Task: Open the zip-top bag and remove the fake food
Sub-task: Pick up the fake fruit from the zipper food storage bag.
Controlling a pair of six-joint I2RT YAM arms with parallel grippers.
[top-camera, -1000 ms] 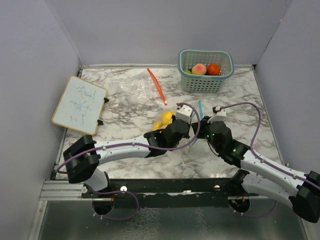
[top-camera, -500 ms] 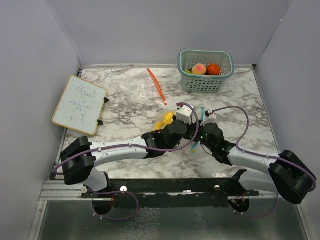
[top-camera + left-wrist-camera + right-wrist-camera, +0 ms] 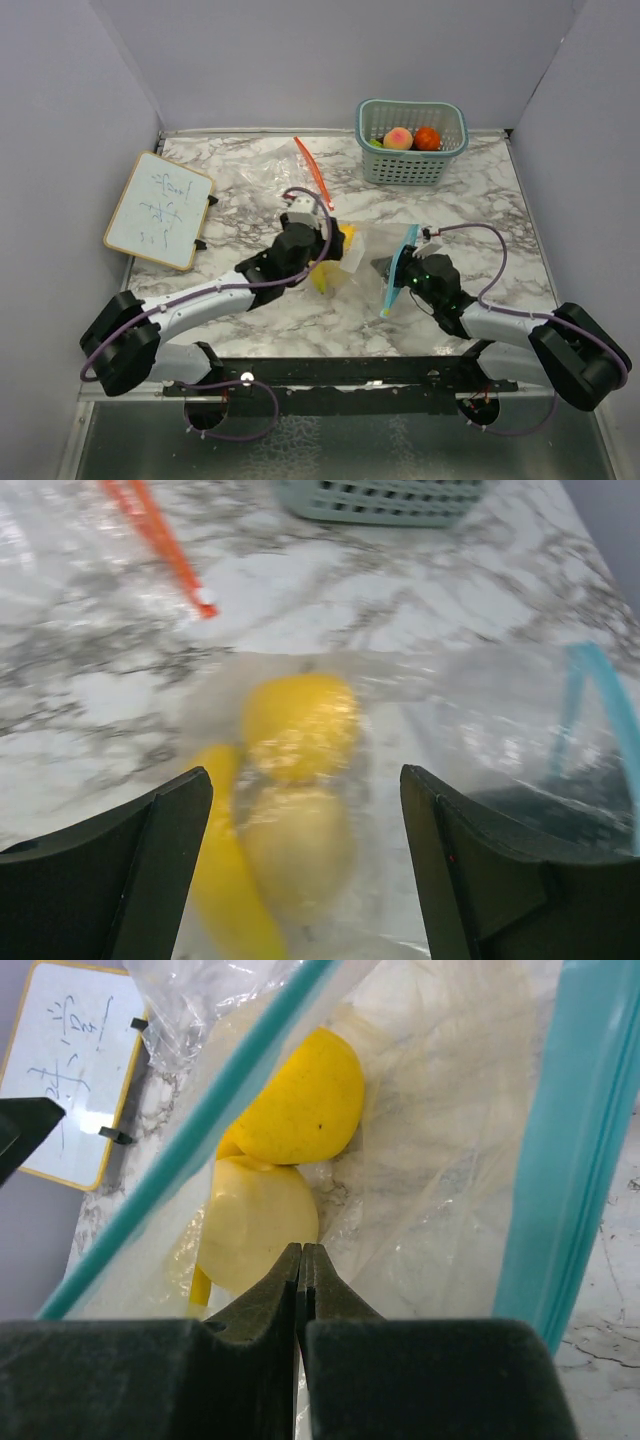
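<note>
Top external view: left arm reaches from its base at the near-left corner diagonally inward, elbow low, wrist pitched down over the closed end of the zip-top bag [image 3: 362, 250]. Right arm lies low along the near-right side, forearm pointing inward to the bag's mouth.

Left gripper [image 3: 305, 775]: fingers spread wide, nothing between them, hovering just above the bagged fruit.

Right gripper [image 3: 302, 1252]: jaws pressed together, pinching the bag's clear film just below the teal zip rim, so the mouth stands lifted off the table [image 3: 300, 325].

Bag: thin clear plastic, wrinkled and glossy, with a teal zip strip along each lip. Inside, at the far end from the mouth:
- lemon [image 3: 300, 1100], bright yellow, rounded, lightly speckled
- pale yellow fruit [image 3: 260, 1222], smooth, touching the lemon
- yellow banana [image 3: 222, 890], long and curved, beside both

Basket [image 3: 412, 165]: teal plastic mesh, at the far edge, well apart from the bag; holds a pink-yellow peach [image 3: 398, 138] and an orange [image 3: 427, 138].

Also present: second bag [image 3: 312, 172], clear with an orange-red zip, lying flat; whiteboard [image 3: 160, 210] at left. Table surface is white-grey marble pattern.
</note>
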